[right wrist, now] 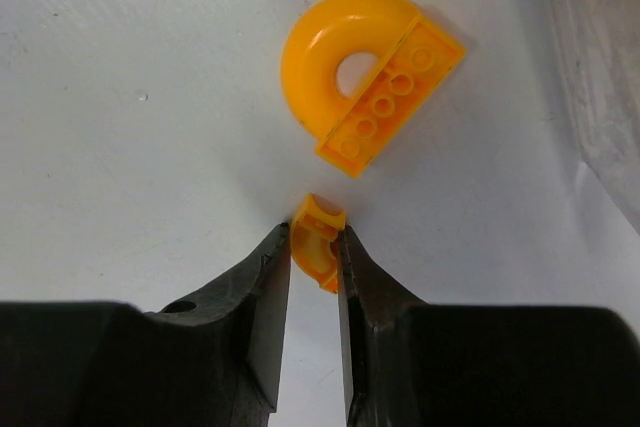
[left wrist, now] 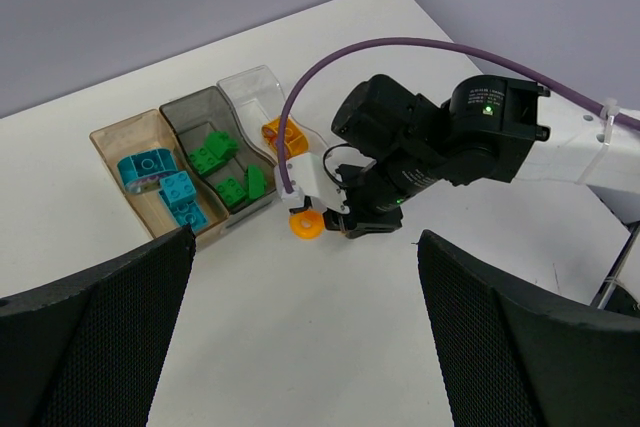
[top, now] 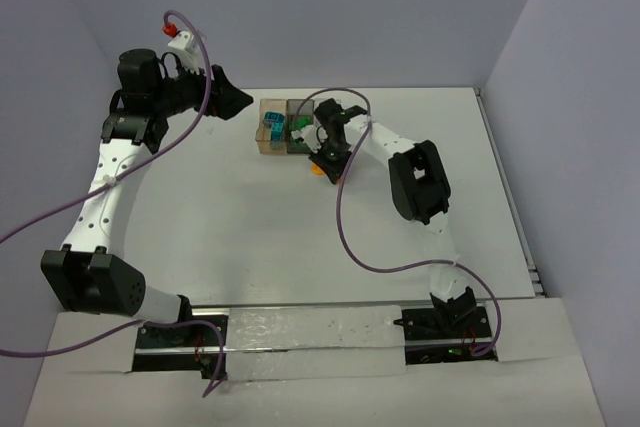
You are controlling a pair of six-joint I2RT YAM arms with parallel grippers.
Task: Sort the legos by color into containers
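Up at far left, above worktop [top: 250, 237]: left fingers [top: 235, 99] spread wide, nothing in them. Middle, back of worktop, containers in row: orange-brown box [left wrist: 108, 145] with teal legos [left wrist: 147, 167], grey box [left wrist: 185, 110] with green legos [left wrist: 215, 152], clear box [left wrist: 250, 90] with one orange brick [left wrist: 285, 135]. Just in front of boxes, right fingers [right wrist: 278, 269] pinched shut on tiny orange piece [right wrist: 318, 245] down at worktop, near bigger orange arch brick [right wrist: 388, 105], not touching it.
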